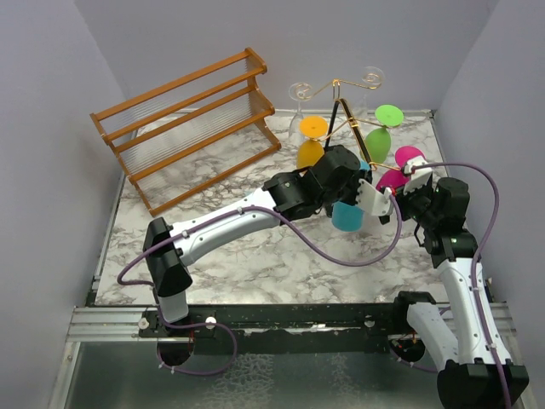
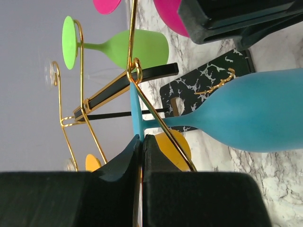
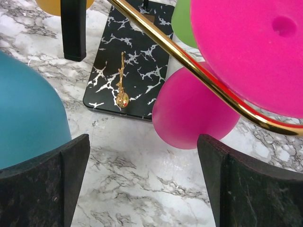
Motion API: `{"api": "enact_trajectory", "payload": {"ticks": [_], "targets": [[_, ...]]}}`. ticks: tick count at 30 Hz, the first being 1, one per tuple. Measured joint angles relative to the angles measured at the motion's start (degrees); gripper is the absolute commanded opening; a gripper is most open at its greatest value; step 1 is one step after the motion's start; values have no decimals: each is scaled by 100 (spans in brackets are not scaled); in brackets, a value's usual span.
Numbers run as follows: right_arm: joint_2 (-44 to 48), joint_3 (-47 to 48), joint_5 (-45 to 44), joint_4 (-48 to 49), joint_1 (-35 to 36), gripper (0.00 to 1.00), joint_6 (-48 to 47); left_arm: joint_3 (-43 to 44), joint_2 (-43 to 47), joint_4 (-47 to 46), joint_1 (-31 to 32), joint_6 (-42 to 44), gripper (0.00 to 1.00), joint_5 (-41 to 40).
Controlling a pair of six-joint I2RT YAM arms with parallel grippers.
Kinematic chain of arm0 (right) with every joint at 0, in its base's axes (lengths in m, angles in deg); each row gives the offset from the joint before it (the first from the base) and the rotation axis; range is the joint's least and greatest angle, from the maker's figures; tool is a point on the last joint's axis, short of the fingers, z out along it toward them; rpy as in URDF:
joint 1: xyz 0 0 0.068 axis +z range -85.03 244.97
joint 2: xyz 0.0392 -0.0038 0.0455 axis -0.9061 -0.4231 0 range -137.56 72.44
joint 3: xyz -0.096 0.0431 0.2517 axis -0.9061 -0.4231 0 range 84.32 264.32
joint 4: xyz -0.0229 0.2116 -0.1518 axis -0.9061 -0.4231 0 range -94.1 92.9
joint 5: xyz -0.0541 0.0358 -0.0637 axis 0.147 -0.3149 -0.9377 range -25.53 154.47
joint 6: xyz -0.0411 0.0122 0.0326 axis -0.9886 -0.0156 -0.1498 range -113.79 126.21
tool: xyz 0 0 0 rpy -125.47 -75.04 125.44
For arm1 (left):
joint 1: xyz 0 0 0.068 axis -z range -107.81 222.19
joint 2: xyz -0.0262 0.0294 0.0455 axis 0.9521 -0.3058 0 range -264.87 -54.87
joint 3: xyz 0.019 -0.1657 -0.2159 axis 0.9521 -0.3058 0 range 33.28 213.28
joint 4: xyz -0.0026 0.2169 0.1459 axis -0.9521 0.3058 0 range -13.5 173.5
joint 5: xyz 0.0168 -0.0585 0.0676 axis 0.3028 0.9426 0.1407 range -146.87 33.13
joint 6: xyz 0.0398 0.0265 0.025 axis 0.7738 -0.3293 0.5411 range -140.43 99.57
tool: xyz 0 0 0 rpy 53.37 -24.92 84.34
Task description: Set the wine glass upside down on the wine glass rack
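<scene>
- My left pincer [image 2: 142, 139] is pressed almost shut, its fingers [image 2: 118, 165] nipping the thin edge of the blue glass's [image 2: 251, 109] foot
- The blue glass hangs upside down, bowl toward the table [image 1: 255, 256] and foot on top, at the near side of the rack [image 1: 345, 111]
- A gold wire arm [image 2: 156, 118] of the rack crosses the stem just beside the foot; I cannot tell whether the foot bears on it
- My right pincer [image 3: 142, 142] is spread wide and holds nothing, its fingers either side of bare marble
- Just ahead of it hangs a pink glass [image 3: 194, 113], bowl down, from another gold arm
- Green [image 2: 137, 47], orange [image 1: 311, 141] and clear [image 1: 300, 92] glasses also hang on the rack
- A wooden shelf [image 1: 187, 119] stands at the far left, well apart
</scene>
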Motion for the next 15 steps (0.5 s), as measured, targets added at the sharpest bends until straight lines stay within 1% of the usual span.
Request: {"api": "enact_trajectory", "payload": {"ticks": [15], "targets": [[-2,0,7,2,0,95,-2,-221,619,407,70,2,0,164]]}}
